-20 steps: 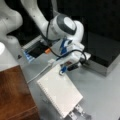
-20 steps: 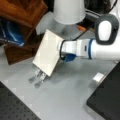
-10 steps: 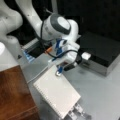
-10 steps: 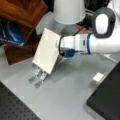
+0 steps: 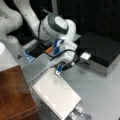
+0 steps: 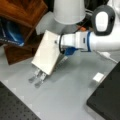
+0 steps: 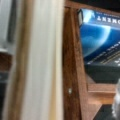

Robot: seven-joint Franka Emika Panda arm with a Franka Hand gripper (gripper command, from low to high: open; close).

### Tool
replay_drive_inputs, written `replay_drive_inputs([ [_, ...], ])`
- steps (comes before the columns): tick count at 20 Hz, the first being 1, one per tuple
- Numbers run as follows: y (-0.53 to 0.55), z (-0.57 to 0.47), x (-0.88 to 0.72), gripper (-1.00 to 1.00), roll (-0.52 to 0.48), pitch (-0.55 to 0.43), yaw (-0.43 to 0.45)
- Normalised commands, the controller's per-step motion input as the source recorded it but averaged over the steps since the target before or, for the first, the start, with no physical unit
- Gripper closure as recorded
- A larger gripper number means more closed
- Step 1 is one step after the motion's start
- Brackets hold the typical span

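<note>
A flat cream board (image 5: 56, 93) (image 6: 46, 53) stretches away from the hand of my arm in both front views. My gripper (image 5: 77, 113) (image 6: 36, 79) is at the board's upper end. Its two grey fingers stand a little apart, open, and hang well above the grey table (image 6: 67, 95). In the wrist view the cream board (image 7: 40, 60) fills the left half, seen edge-on. Beyond it are a wooden shelf (image 7: 72, 62) and a blue book (image 7: 100, 35). The fingers do not show clearly in the wrist view.
The wooden shelf (image 6: 22, 10) (image 5: 13, 95) stands close beside the board, with the blue book (image 6: 10, 35) lying in it. A black box (image 5: 102, 50) (image 6: 107, 100) sits across the table. A small white block (image 5: 85, 55) (image 6: 98, 76) lies near that box.
The arm's upper joint has shifted slightly up and sideways. The board and the fingers have stayed almost in the same place.
</note>
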Motion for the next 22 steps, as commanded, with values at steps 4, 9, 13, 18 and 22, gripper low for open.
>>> replay_drive_inputs([
  [4, -0.18, -0.03, -0.28, -1.0, 0.067, -0.119, 0.264],
  [9, -0.15, -0.01, -0.3, -1.0, 0.079, -0.119, 0.235],
  [13, -0.09, 0.03, -0.31, -1.0, 0.128, -0.119, 0.105],
  [18, 0.03, 0.04, -0.28, -1.0, 0.203, -0.126, -0.034],
  [22, 0.07, 0.07, -0.23, -1.0, 0.29, -0.147, -0.098],
])
